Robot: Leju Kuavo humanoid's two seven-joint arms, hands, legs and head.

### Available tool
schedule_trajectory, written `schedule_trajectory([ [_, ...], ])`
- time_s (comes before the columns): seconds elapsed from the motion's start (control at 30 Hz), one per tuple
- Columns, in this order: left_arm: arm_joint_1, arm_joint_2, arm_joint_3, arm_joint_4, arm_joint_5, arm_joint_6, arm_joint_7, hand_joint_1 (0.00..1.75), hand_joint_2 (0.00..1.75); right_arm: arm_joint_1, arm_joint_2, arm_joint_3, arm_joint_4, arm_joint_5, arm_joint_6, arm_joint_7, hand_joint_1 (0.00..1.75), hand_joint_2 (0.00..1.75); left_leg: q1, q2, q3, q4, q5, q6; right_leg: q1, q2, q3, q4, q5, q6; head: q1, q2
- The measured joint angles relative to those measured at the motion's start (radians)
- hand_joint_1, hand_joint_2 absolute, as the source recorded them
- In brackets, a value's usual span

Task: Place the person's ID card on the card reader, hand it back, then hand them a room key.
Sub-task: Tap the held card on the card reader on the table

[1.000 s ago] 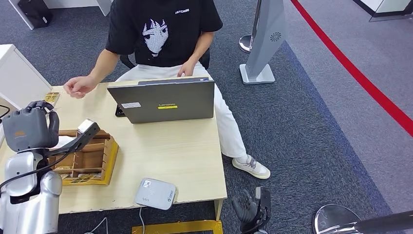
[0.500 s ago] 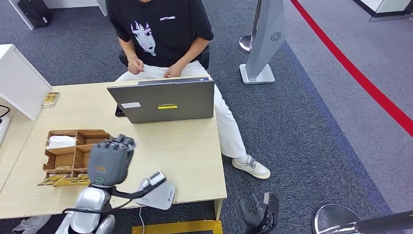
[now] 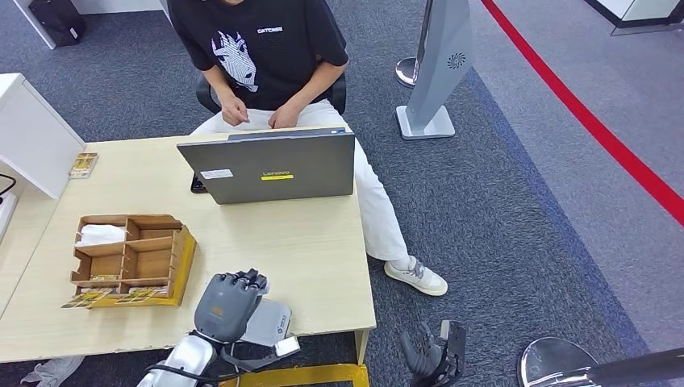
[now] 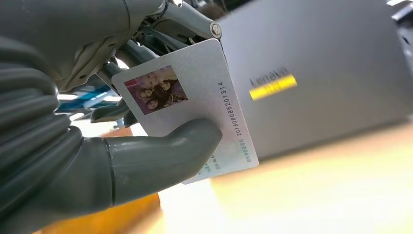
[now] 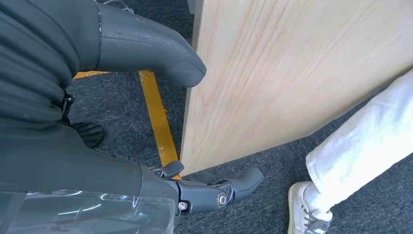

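1. Grey carpet with a red floor stripe (image 3: 581, 113) is surrounding the pale wooden tabletop (image 3: 314, 250), where a person (image 3: 266, 56) is sitting behind a laptop (image 3: 270, 167).
2. A wooden organizer (image 3: 129, 258) is holding small cards and a white packet.
3. The left hand (image 3: 228, 305) is hovering over the card reader (image 3: 270, 322), thumb and fingers (image 4: 146, 41) pinching the ID card (image 4: 204, 92).
4. The right hand (image 3: 431, 355) is hanging beside the tabletop, fingers spread, holding nothing.

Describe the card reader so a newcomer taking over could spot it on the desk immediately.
Start at the light wooden table and go to its near edge, opposite the open laptop. The card reader lies flat there, right of the wooden organizer, partly under the left hand. It is the grey, rounded-corner slab.
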Motion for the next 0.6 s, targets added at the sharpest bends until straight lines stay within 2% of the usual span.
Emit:
schedule_trajectory([
  [0.3, 0.002, -0.030, -0.035, 0.140, 0.000, 0.050, -0.032, 1.75, 1.75, 0.005, 0.000, -0.035, -0.001, 0.022, 0.004, -0.009, 0.00, 1.75, 0.000, 0.000, 0.000, 0.000, 0.000, 0.000, 0.000, 0.000, 0.000, 0.000, 0.000, 0.000, 0.000, 0.000],
  [0.6, 0.000, -0.030, -0.052, 0.155, 0.000, 0.065, 0.018, 1.75, 1.75, 0.012, 0.000, -0.061, -0.004, 0.042, 0.012, -0.010, 0.00, 1.75, 0.000, 0.000, 0.000, 0.000, 0.000, 0.000, 0.000, -0.001, 0.000, 0.000, 0.000, 0.000, 0.000, 0.000],
])
